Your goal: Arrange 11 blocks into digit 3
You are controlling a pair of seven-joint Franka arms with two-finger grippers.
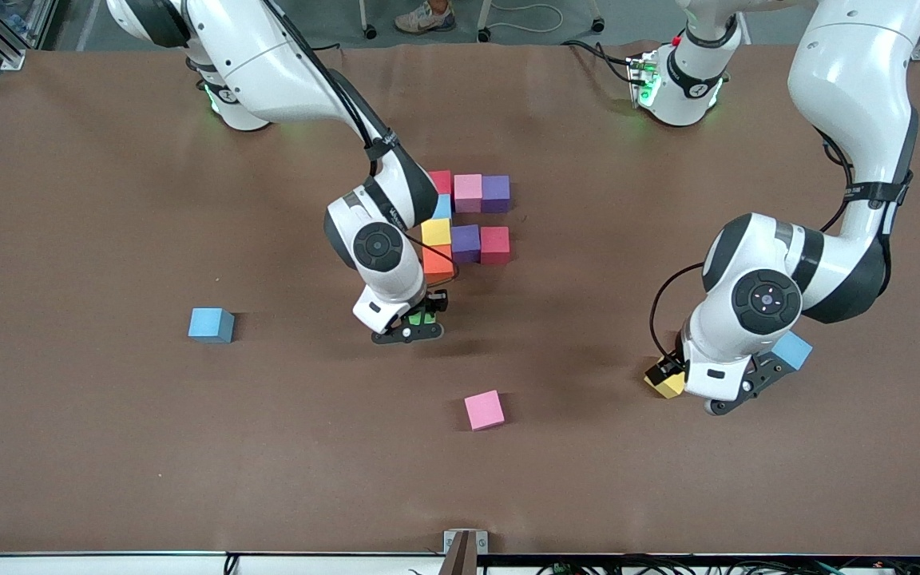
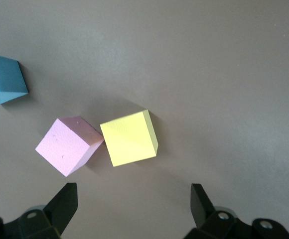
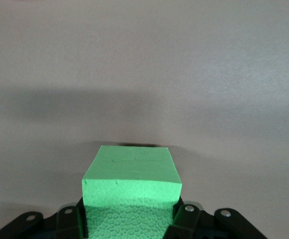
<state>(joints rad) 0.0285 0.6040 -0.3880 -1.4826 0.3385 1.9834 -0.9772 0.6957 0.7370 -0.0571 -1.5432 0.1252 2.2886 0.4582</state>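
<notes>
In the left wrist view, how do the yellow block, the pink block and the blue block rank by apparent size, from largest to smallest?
1. and 2. The yellow block and the pink block look about alike, so I do not rank them.
3. The blue block looks smallest, but the picture edge cuts it off, so this is unsure.

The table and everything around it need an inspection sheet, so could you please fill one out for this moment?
Surface: brown table, bare between items.
Job's things: partial figure of touching cubes mid-table; loose blue block, pink block, yellow block touching pale pink block, second blue block.
Clutter: nothing seen.
Grippers: right hand shut on green block, just camera-side of the figure; left hand open above the yellow block.
Cables: black leads on both arms; wires along the table's front edge.
Surroundings: a shoe and chair castors on the floor by the robot bases.
</notes>
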